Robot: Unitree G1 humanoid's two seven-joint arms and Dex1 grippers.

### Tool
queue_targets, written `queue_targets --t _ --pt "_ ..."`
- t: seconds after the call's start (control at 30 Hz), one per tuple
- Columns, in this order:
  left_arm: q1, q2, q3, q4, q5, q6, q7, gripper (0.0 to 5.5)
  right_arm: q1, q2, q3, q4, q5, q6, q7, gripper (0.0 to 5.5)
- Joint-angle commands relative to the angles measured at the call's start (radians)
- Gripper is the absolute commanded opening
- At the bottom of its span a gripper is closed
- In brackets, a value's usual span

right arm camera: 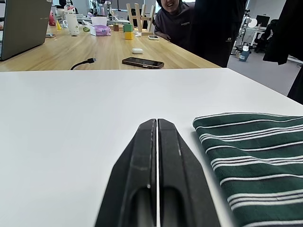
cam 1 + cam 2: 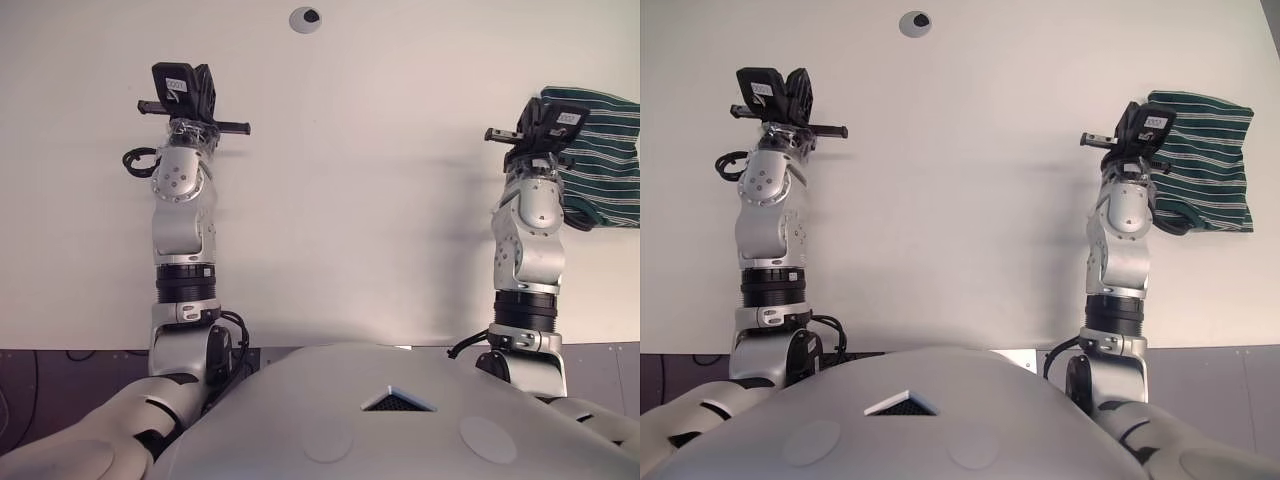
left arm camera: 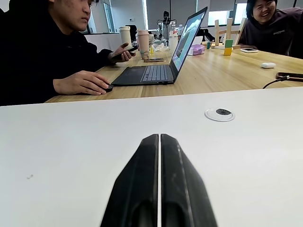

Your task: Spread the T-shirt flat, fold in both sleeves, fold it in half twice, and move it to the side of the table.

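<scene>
Fingers (image 3: 142, 179) pressed together on my left gripper (image 3: 159, 136) and right gripper (image 1: 156, 121), cable cap (image 3: 219, 113) beyond left, T-shirt (image 2: 1205, 170) beside right, partly behind my arm (image 2: 1120, 230).

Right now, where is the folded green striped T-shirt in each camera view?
Left eye view: T-shirt at the right edge, upper part, on the white table.
Right eye view: T-shirt upper right, near the edge.
Left wrist view: faces the table's round grommet instead.
Right wrist view: T-shirt beside the shut right pincer, to the robot's right.
Shared landmark: the right pincer.
</scene>
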Motion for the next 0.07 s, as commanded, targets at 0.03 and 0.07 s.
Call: queue_targets --t 0.03,0.07 --pt "-0.030 -0.016 0.001 0.047 0.007 -0.029 0.020 0.00 -0.047 0.008 -0.007 0.054 -0.007 -0.015 0.006 0.03" --pt "-0.031 -0.025 0.001 0.052 0.006 -0.038 0.028 0.00 -0.055 0.000 -0.007 0.066 -0.008 -0.017 0.014 0.03"
